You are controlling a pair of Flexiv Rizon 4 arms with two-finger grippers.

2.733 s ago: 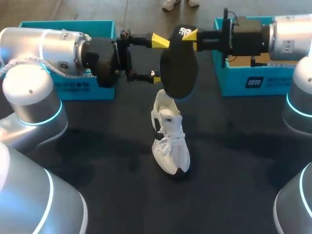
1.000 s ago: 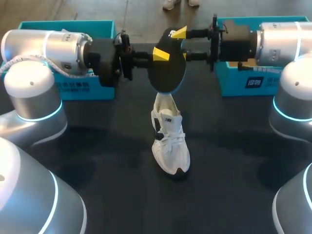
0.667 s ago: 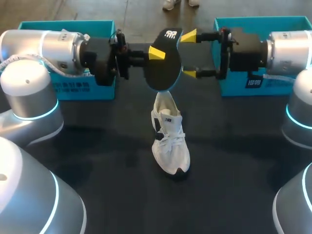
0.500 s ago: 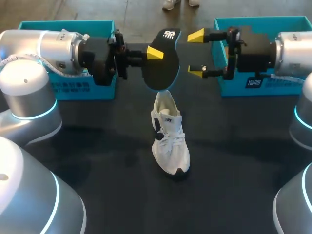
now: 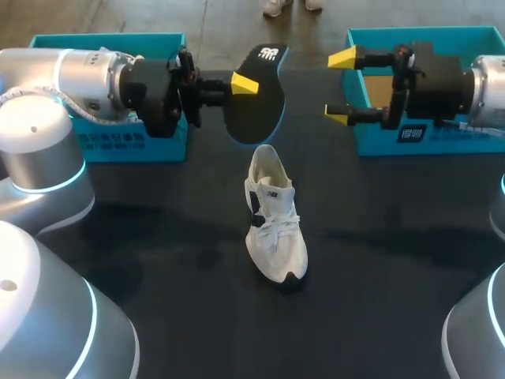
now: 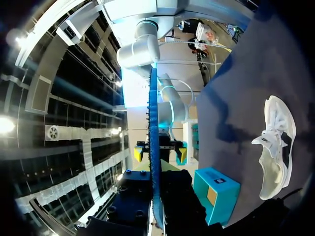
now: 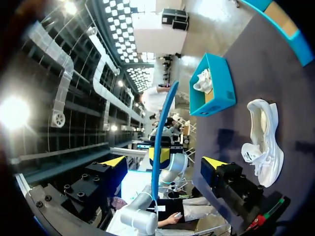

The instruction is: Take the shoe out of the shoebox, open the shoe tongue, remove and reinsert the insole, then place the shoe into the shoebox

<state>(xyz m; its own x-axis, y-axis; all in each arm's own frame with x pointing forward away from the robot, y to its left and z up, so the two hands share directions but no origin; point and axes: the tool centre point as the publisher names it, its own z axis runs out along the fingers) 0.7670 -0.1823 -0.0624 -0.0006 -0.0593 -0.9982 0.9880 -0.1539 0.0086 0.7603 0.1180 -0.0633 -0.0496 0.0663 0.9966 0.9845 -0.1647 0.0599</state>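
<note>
1. Up at 12 o'clock from table centre, the left gripper [image 5: 241, 88] clamps the black foam insole [image 5: 256, 110] by one long edge. One yellow tip lies on the upper face; the other is hidden underneath. The left wrist view shows the insole edge-on, a thin blue line running between the fingers.
2. Right gripper [image 5: 339, 85]: at 2 o'clock from the shoe, fingers spread wide, nothing between them, well apart from the insole.
3. White lace-up running shoe [image 5: 274, 217]: upright on the black table [image 5: 158, 237], toe to 6 o'clock, opening to 12, just below the insole's lower end. Neither gripper touches it.
4. Teal cardboard shoeboxes sit at 10 o'clock [image 5: 118, 144] and 2 o'clock [image 5: 458, 142].
5. Likely step in hand: putting the insole back.
6. Risks, as judged:
   - A one-edge grip on a floppy sheet may let it sag, twist or slip.
   - The shoe is unbraced, so a push at the opening could tip it or slide it toward 6 o'clock.
   - The leading end could catch the tongue or collar and fold.
</note>
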